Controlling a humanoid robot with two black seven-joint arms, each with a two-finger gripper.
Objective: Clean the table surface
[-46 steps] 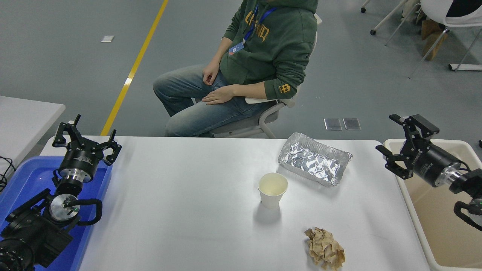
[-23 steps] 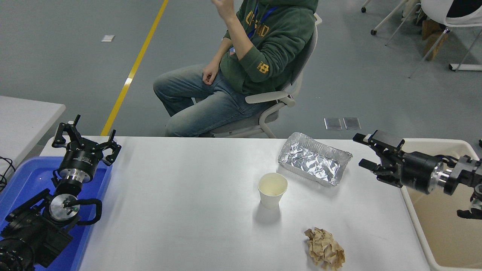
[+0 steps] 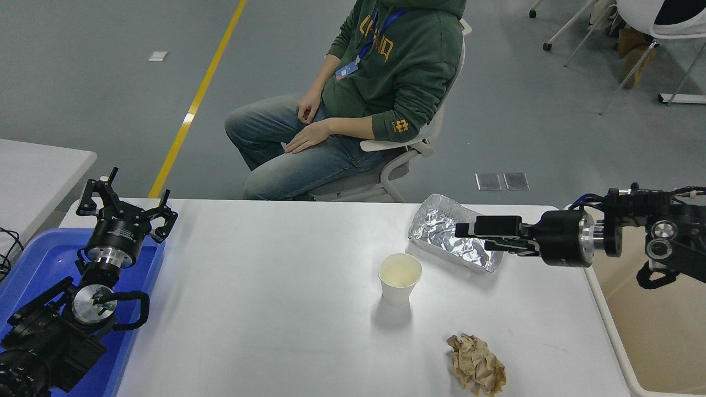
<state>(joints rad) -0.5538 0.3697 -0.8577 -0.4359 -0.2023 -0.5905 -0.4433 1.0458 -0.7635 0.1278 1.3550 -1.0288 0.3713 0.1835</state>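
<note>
Three loose items sit on the table surface [image 3: 265, 309], a plain white, matte, smooth top with rounded corners that spans nearly the whole width of the view. A crinkled foil tray [image 3: 449, 234] lies toward two o'clock near the far edge, a white paper cup [image 3: 399, 278] stands upright just right of centre, and a crumpled brown paper ball [image 3: 476, 365] rests at five o'clock close to the near edge. The three are apart from one another. The whole left half of the top is bare.

At nine o'clock a blue plastic tray [image 3: 41, 259] lies against the left edge, with the parked left gripper [image 3: 126, 207] above it, fingers spread wide and holding nothing. At three o'clock a beige bin [image 3: 609, 320] lies along the right edge. The right gripper [image 3: 469, 230] reaches in slanting downward from there, its tips over the foil tray's right end; seen edge-on, its fingers overlap, so how far they are parted cannot be told, nor whether they touch the foil.

Beyond the far edge, at twelve o'clock, a person [image 3: 386, 71] sits in a chair.
</note>
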